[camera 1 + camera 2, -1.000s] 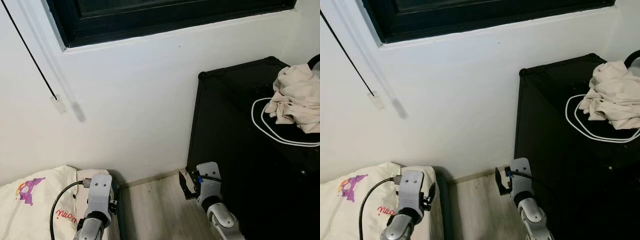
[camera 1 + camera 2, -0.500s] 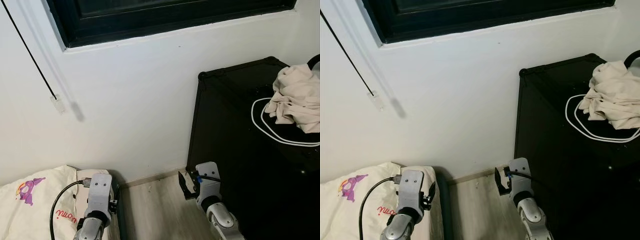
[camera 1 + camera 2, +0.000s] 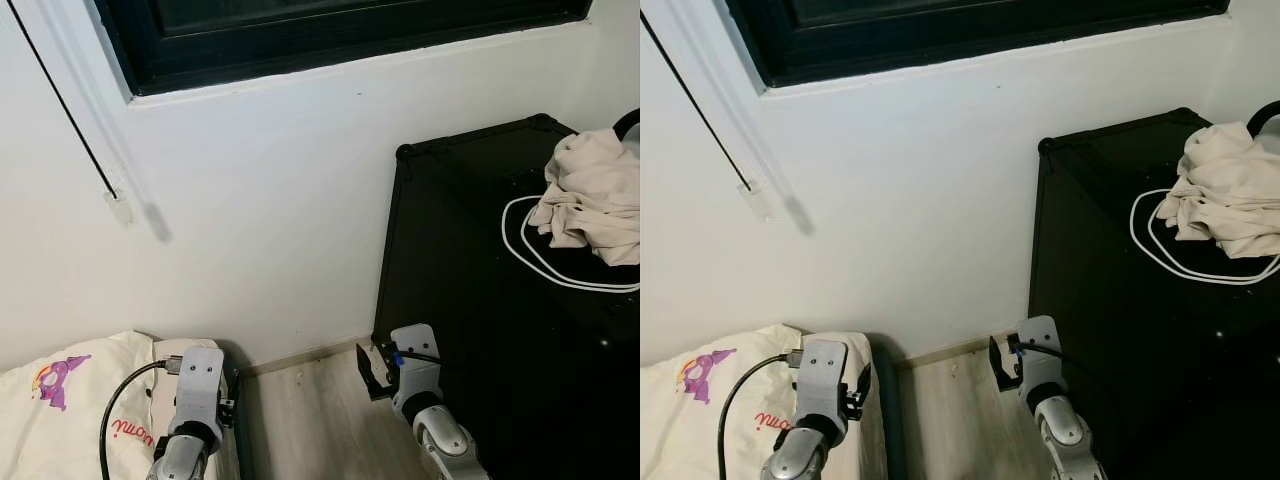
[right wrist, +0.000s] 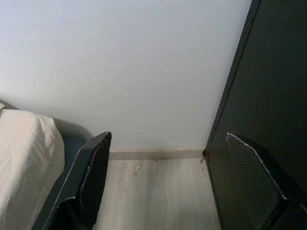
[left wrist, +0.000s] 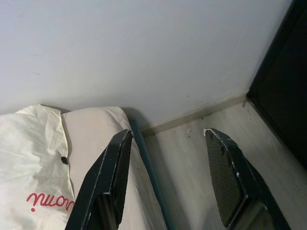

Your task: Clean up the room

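Facing a white wall point(image 3: 280, 210) under a dark window point(image 3: 330, 30), w/ both arms hanging low at bottom of frame. Judging the cloth point(image 3: 597, 195) as the likeliest tidy-up target: sitting crumpled at right edge of head view, on top of the black cabinet point(image 3: 470, 260), acting as worktop here. Lying partly over a white cable point(image 3: 535, 255) looped flat on the same top.

Key relation: cloth lying up and to the right of the right end effector point(image 4: 168, 182), well apart, much higher in frame. Right arm clearly nearer; left end effector point(image 5: 168, 179) sitting lower left, further off, beside the pillow point(image 3: 70, 400). No clear long axis on cloth, just a bunched heap, spreading roughly toward right edge, partly cropped.

Right end effector: fingers point(image 4: 91, 177) spread wide, gripping nothing, pointing at the wall-floor corner w/ cabinet side along one edge of wrist view. Left end effector: fingers point(image 5: 112, 177) likewise spread, empty, aiming at floor point(image 5: 206, 158) btwn pillow and cabinet.

Probably needing a raise and a reach rightward w/ right arm, maybe a turn of body too, before any grab. Risk, as a guess: snagging the cable along w/ the cloth, since touching.
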### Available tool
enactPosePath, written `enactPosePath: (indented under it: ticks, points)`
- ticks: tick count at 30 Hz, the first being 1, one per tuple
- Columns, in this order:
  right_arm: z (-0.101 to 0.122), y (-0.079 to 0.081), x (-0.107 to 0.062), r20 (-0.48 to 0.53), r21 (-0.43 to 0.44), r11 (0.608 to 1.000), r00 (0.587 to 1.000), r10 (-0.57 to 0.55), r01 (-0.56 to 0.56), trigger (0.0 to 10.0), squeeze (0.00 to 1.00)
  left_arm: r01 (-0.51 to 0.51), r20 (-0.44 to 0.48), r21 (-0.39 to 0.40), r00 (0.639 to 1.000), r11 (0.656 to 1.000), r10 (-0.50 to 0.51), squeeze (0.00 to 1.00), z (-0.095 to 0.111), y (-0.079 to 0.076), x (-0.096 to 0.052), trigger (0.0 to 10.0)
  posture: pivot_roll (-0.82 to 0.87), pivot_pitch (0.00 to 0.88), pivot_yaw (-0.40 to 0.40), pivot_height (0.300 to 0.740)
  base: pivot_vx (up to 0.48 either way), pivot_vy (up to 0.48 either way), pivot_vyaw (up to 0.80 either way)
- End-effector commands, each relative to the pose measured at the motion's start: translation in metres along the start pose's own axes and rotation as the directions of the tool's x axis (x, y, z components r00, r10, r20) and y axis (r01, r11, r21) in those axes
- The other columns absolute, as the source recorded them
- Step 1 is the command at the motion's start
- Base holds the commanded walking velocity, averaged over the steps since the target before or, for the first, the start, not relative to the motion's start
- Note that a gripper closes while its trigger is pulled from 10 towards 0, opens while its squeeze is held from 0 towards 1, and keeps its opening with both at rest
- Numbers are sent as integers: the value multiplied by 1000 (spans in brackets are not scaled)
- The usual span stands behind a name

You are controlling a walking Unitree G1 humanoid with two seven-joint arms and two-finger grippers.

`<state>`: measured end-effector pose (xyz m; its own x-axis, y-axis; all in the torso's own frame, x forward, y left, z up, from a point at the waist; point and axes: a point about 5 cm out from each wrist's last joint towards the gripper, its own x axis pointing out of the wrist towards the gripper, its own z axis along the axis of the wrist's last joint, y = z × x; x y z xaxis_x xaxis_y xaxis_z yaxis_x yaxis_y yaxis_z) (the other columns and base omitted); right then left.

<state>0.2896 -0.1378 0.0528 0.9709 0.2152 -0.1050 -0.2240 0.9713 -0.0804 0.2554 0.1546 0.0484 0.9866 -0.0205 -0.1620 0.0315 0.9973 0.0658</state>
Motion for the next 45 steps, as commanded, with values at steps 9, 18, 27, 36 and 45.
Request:
enactPosePath:
  ticks: [9, 18, 27, 36, 45]
  points:
    - [-3, 4, 0, -21, 7, 1000, 1000, 18, -17, 10000, 0, -23, -22, -1, 999, 1000, 23, 0, -6, 5, -2, 10000, -12, 144, 80, 740, 0, 0, 0]
    - [-3, 5, 0, -19, 2, 1000, 1000, 20, -20, 10000, 0, -24, -21, -2, 999, 1000, 24, 0, -6, 5, -1, 10000, -12, 143, 76, 740, 0, 0, 0]
    - [-2, 6, 3, -21, 11, 1000, 1000, 19, -18, 10000, 0, -37, -30, 1, 999, 999, 37, 0, -8, 8, -3, 10000, 3, 134, 66, 740, 0, 0, 0]
    - [-8, 16, 6, -52, 2, 998, 997, 58, -58, 10000, 0, -77, -55, -2, 995, 997, 77, 0, -16, 11, -7, 10000, 22, 120, 0, 740, 0, 0, 0]
    - [-8, 12, 7, -60, 2, 998, 996, 66, -66, 10000, 0, -74, -61, 1, 995, 997, 73, 0, -17, 8, -9, 10000, 12, 128, 1, 740, 0, 0, 0]
